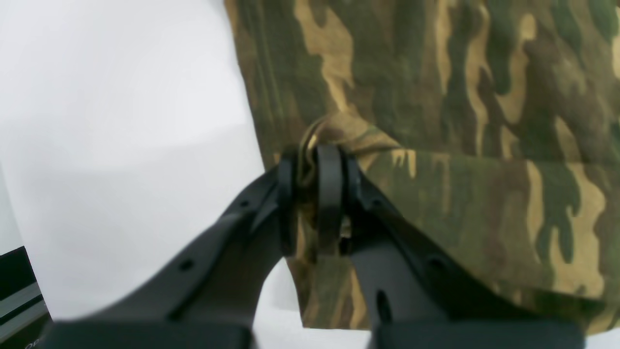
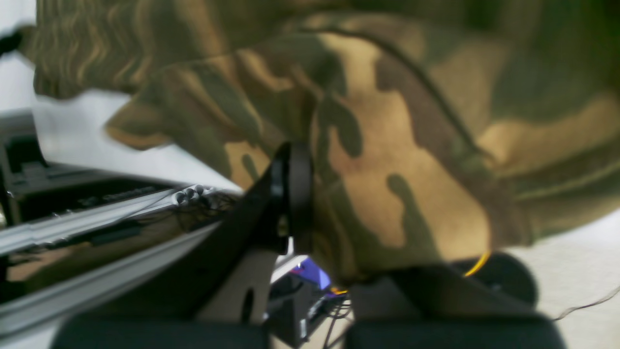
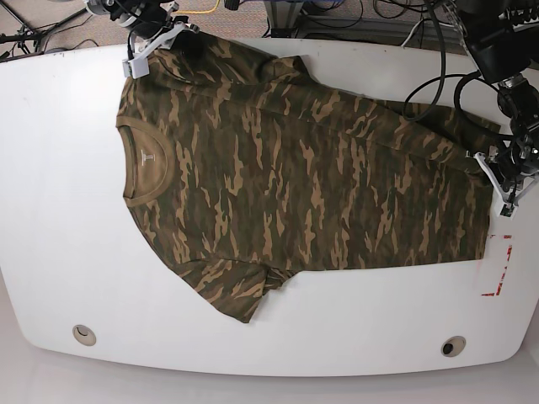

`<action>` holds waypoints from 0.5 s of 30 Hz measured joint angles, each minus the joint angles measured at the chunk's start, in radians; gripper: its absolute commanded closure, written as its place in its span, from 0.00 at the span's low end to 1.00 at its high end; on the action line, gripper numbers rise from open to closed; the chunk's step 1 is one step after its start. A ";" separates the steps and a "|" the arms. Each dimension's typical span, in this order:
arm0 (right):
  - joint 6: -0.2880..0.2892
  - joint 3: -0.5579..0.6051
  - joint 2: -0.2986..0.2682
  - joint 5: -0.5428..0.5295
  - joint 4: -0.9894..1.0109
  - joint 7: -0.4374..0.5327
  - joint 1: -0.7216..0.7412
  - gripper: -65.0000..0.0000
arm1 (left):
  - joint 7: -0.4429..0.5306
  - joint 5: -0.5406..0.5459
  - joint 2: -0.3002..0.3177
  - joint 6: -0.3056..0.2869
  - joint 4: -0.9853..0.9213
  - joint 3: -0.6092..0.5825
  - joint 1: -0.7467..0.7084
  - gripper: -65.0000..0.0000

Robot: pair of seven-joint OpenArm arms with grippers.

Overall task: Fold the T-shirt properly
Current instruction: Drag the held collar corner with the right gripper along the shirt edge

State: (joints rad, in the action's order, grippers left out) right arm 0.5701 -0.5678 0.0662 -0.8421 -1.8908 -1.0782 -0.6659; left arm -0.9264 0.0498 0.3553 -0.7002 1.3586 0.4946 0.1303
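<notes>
Lying limp on the tabletop, the soft T-shirt sagged; both grippers' jaws were clenched on its edges, sensible holds.

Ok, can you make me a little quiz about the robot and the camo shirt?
1. True or false: the T-shirt lies spread on the white table.
2. What is the left gripper pinching? A) a cable B) the shirt's edge C) nothing
3. Fill in: in the base view, the shirt's collar points toward the picture's ____ side.

Key
1. True.
2. B. Its jaws are closed on a fold of the cloth.
3. Left. The right gripper is at that end too, closed on the shirt near the shoulder.
</notes>
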 measured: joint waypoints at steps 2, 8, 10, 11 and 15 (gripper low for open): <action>0.026 0.000 0.000 -0.003 -0.066 -0.001 -0.016 1.00 | 0.000 -0.001 0.000 0.000 0.000 0.000 0.000 0.93; 0.075 -0.001 -0.008 -0.060 -0.122 -0.010 -0.008 1.00 | 0.000 -0.001 0.000 0.000 0.000 0.000 0.000 0.93; 0.075 0.000 -0.027 -0.073 -0.118 -0.030 0.003 1.00 | 0.000 -0.001 0.000 0.000 0.000 0.000 0.000 0.93; 0.075 -0.001 -0.034 -0.086 -0.115 -0.034 0.008 1.00 | 0.000 -0.001 0.000 0.000 0.000 0.000 0.000 0.93; 0.074 -0.007 -0.060 -0.135 -0.113 -0.055 0.046 1.00 | 0.000 -0.001 0.000 0.000 0.000 0.000 0.000 0.93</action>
State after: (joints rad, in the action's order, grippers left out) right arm 0.6445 -0.5751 0.0059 -0.9771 -2.0033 -1.1336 -0.6201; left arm -0.9264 0.0486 0.3557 -0.7002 1.3590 0.4946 0.1303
